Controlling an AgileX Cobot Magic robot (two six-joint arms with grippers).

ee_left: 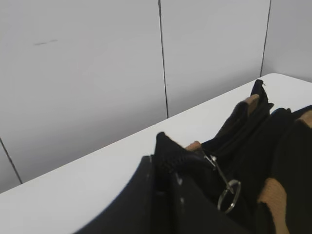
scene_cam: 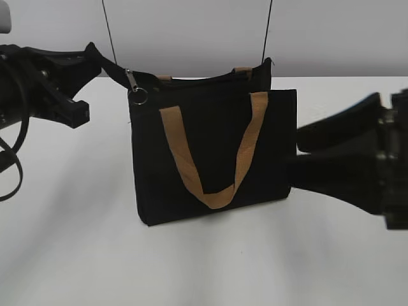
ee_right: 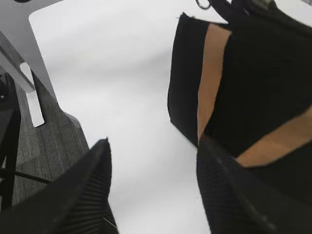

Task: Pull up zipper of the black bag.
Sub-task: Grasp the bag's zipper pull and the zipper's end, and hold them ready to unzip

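Right gripper (ee_right: 153, 195) gapes beside black bag (ee_right: 263, 78); left's grip unclear (zipper (ee_left: 222, 183) dangling).

My black ribbed fingers (ee_right: 92, 195) flank a black bag (scene_cam: 210, 153) with tan handles (scene_cam: 213, 153), silver zipper (scene_cam: 135, 86), white table (scene_cam: 76, 255).

We are looking at a lab or test room rather than a home. The counter (scene_cam: 210, 268) is a plain white slab with a rounded corner, bare but for one bag (scene_cam: 213, 159). Behind it runs a wall (ee_left: 97, 73) of pale panels split by thin dark seams. Beside the counter we see grey wood-look flooring (ee_right: 53, 146) and a grey metal leg (ee_right: 22, 78).
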